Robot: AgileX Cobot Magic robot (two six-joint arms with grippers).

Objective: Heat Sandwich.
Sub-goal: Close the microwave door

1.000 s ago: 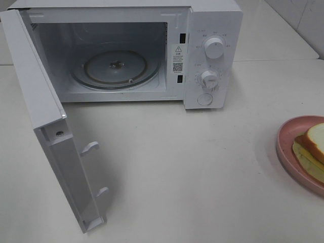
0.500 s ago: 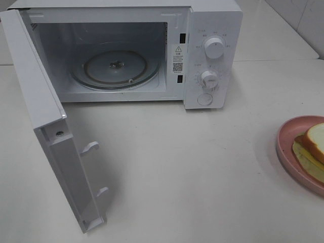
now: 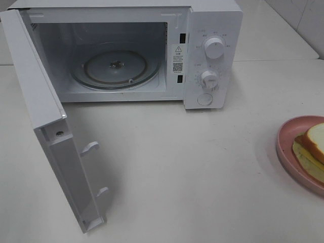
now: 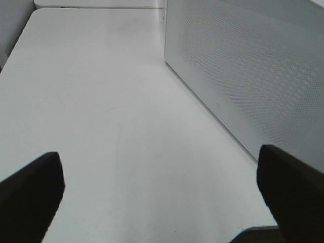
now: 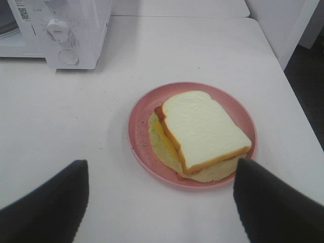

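White tabletop point(image 3: 202, 167) all round. Right gripper point(image 5: 159, 202) hovers wide open over one sandwich point(image 5: 200, 134) on one pink plate point(image 5: 139, 129); left gripper point(image 4: 162, 187) gapes empty beside one microwave point(image 3: 212, 20).

A white microwave point(image 3: 152, 50) stands at the far side of a white table point(image 3: 192, 167). Its door point(image 3: 48, 126) is swung wide open to the left. Inside lies a round glass turntable point(image 3: 115, 68). Two knobs point(image 3: 213, 48) and a round button point(image 3: 205, 99) sit on the right panel. At the right edge, a pink plate point(image 3: 288, 152) holds the sandwich point(image 3: 314, 149), partly cut off.
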